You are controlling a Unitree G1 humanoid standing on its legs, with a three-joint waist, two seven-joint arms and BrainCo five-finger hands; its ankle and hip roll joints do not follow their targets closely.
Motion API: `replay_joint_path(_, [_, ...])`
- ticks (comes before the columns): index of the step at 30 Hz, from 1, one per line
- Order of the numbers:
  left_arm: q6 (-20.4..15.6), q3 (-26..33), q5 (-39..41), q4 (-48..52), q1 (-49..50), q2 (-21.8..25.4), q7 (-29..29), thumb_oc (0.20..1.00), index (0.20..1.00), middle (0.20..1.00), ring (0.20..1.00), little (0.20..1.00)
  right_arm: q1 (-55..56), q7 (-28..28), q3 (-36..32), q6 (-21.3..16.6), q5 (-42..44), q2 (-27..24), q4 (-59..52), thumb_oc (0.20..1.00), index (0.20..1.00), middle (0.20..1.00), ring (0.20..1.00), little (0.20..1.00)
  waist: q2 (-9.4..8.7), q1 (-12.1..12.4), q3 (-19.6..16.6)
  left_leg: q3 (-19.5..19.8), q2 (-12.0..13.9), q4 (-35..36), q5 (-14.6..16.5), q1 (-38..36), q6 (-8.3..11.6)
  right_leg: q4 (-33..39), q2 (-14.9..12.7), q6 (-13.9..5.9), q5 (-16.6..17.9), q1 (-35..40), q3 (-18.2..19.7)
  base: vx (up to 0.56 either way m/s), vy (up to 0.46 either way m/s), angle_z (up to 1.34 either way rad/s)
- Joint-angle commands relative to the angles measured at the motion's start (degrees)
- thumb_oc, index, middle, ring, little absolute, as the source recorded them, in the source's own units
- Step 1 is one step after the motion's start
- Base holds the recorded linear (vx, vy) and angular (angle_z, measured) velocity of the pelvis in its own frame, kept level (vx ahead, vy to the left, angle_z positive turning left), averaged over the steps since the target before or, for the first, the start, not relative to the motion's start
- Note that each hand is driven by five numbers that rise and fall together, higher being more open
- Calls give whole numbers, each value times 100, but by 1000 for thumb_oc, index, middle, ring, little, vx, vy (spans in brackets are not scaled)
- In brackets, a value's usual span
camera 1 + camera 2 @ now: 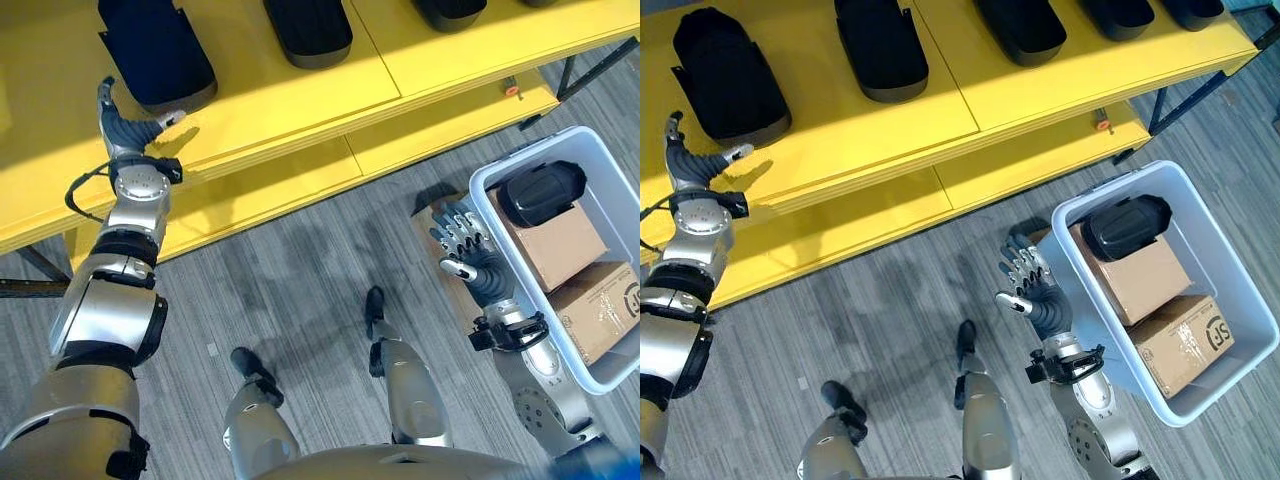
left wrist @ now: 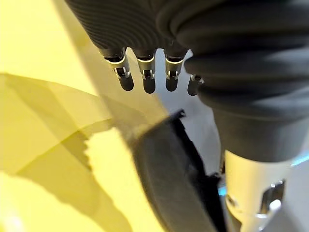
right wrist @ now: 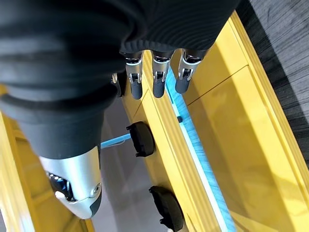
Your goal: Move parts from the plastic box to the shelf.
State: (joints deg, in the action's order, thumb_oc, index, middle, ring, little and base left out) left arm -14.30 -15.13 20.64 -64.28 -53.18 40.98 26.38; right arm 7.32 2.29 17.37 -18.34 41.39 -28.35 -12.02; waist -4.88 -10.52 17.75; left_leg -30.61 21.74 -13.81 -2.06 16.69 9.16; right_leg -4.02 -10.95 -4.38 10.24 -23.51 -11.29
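A pale plastic box [image 1: 1070,213] stands on a cardboard carton at the right. It holds one black part [image 1: 1125,226] on top of two cardboard cartons [image 1: 1143,277]. My right hand [image 1: 468,248] hangs open just outside the box's left wall, holding nothing; its straight fingers [image 3: 154,79] show in the right wrist view. On the yellow shelf [image 1: 300,105] lie several black parts in a row. My left hand [image 1: 125,130] is open at the near end of the leftmost part [image 1: 155,50], fingers [image 2: 145,79] straight, and that part [image 2: 169,179] shows close by in the left wrist view.
The shelf has a lower yellow board [image 1: 420,140] jutting toward me, with dark legs [image 1: 575,70] at the right. A small orange thing [image 1: 512,90] lies on the lower board. Grey floor [image 1: 300,260] lies between shelf and box.
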Motion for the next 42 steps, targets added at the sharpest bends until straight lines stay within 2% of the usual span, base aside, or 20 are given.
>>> replay_joint_path(1, [-315, 429, -151, 177, 50, 384, -10, 1000, 1000, 1000, 1000, 1000, -3, 164, -361, -204, 65, -202, -423, 1000, 1000, 1000, 1000, 1000, -57, 51, 25, 649, 316, -502, -183, 224, 464, -416, -728, -904, 12, 389, 38, 0, 0, 0])
replay_joint_path(6, [-396, 560, -178, 478, 417, 338, -1, 1000, 1000, 1000, 1000, 1000, -40, 158, -376, -204, 71, -196, -422, 1000, 1000, 1000, 1000, 1000, -33, 126, 41, 672, 288, -483, -189, 198, 452, -431, -759, -896, 6, 447, -3, -13, -3, 6])
replay_joint_path(10, [-588, 565, -447, 1682, 1011, 219, 101, 1000, 1000, 1000, 1000, 1000, -52, 109, -504, -208, 3, -157, -425, 1000, 1000, 1000, 1000, 1000, 21, 219, 53, 690, 235, -397, -220, 116, 437, -411, -799, -886, 0, 541, -25, -15, -6, 15])
replay_joint_path(11, [-706, 584, -376, 2371, 1297, 79, 32, 1000, 1000, 1000, 1000, 1000, -45, 84, -569, -189, -46, -131, -424, 1000, 1000, 1000, 1000, 1000, 38, 245, 65, 686, 227, -361, -232, 72, 433, -416, -805, -888, -11, 567, -32, -12, -13, 10])
replay_joint_path(14, [-869, 663, -401, 3571, 1791, -158, -79, 1000, 1000, 1000, 1000, 1000, -42, 48, -636, -145, -144, -94, -409, 1000, 1000, 1000, 1000, 1000, 77, 288, 69, 679, 210, -336, -249, -2, 431, -413, -817, -890, -12, 623, -46, -2, -3, 2])
replay_joint_path(15, [-1022, 749, -223, 4270, 2051, -455, -191, 1000, 1000, 1000, 1000, 1000, -59, -8, -709, -122, -204, -53, -383, 1000, 1000, 1000, 1000, 1000, 97, 301, 62, 673, 199, -307, -255, -42, 427, -424, -832, -894, -21, 628, -25, 6, -9, -5])
replay_joint_path(22, [-1230, 543, 241, 5206, 1931, -1304, -289, 1000, 1000, 1000, 1000, 1000, -87, -147, -723, -84, -329, -41, -410, 1000, 1000, 1000, 1000, 1000, 122, 267, 43, 653, 201, -274, -279, -106, 413, -471, -840, -891, -44, 643, -2, 3, -2, 1])
replay_joint_path(24, [-1236, 424, 279, 5274, 1784, -1417, -284, 1000, 1000, 1000, 1000, 1000, -112, -172, -707, -66, -336, -61, -434, 1000, 1000, 1000, 1000, 1000, 118, 246, 41, 641, 218, -277, -281, -124, 418, -484, -832, -890, -55, 646, 6, 0, 0, 0])
replay_joint_path(26, [-1237, 147, 462, 4936, 1283, -1658, -212, 1000, 1000, 1000, 1000, 1000, -165, -192, -558, -33, -320, -87, -415, 1000, 1000, 1000, 1000, 1000, 110, 160, 10, 592, 256, -274, -293, -164, 425, -508, -818, -894, -59, 616, 45, -6, -20, -6])
replay_joint_path(29, [-1227, 36, 549, 4631, 996, -1725, -144, 1000, 1000, 1000, 1000, 1000, -163, -184, -511, -18, -283, -123, -431, 1000, 1000, 1000, 1000, 1000, 108, 104, -20, 557, 274, -264, -310, -181, 435, -500, -809, -894, -58, 602, 75, 8, -12, -11])
replay_joint_path(42, [-1036, -96, 763, 2602, -184, -1441, 63, 1000, 1000, 1000, 1000, 1000, -7, -59, -461, -21, -80, -236, -341, 1000, 1000, 1000, 1000, 1000, 68, -178, -257, 403, 368, -338, -306, -232, 493, -441, -725, -933, -28, 495, 245, 27, -5, -9])
